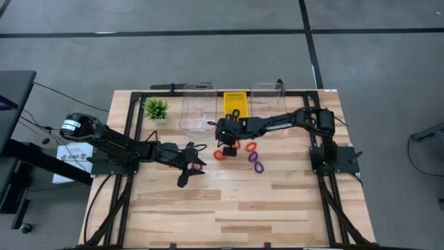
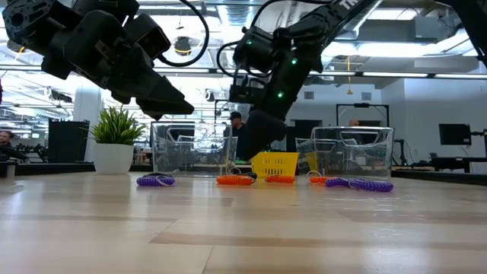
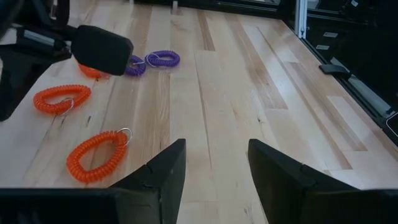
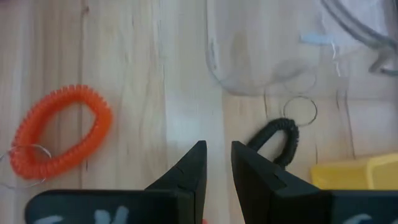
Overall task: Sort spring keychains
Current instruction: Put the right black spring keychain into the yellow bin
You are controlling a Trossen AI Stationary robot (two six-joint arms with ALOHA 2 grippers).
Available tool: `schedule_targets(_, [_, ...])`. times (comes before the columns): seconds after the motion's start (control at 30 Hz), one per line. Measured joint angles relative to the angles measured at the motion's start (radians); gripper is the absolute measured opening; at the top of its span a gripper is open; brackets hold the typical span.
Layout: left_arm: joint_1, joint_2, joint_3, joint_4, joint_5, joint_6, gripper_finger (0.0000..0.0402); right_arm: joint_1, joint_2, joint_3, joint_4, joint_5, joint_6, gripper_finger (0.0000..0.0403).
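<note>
Spring keychains lie on the wooden table: red ones (image 1: pixel 220 154) (image 1: pixel 250 146), purple ones (image 1: pixel 257 162) (image 1: pixel 196 164), and a black one (image 4: pixel 280 140) with a metal ring beside the clear bin. My right gripper (image 4: pixel 217 165) hovers tipped down over the table between a red keychain (image 4: pixel 59 140) and the black one, its fingers a narrow gap apart with nothing between them. My left gripper (image 3: pixel 216 168) waits open at the table's left-middle (image 1: pixel 189 167), above a purple keychain, near a red keychain (image 3: pixel 96 155).
Two clear bins (image 1: pixel 197 104) (image 1: pixel 267 104) stand at the far edge with a yellow bin (image 1: pixel 235 104) between them. A small green plant (image 1: pixel 157 109) sits at the far left. The near half of the table (image 1: pixel 243 208) is bare wood.
</note>
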Motion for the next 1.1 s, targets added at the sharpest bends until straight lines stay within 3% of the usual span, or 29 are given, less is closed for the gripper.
schedule_targets(0.9, [0.000, 0.000, 0.000, 0.002, 0.000, 0.000, 0.0172, -0.028, 0.071, -0.001, 0.036, -0.001, 0.017, 0.0067])
schedule_targets(1.1, [0.000, 0.000, 0.000, 0.002, 0.000, 0.000, 0.0172, -0.027, 0.072, -0.002, 0.036, 0.000, 0.025, 0.0105])
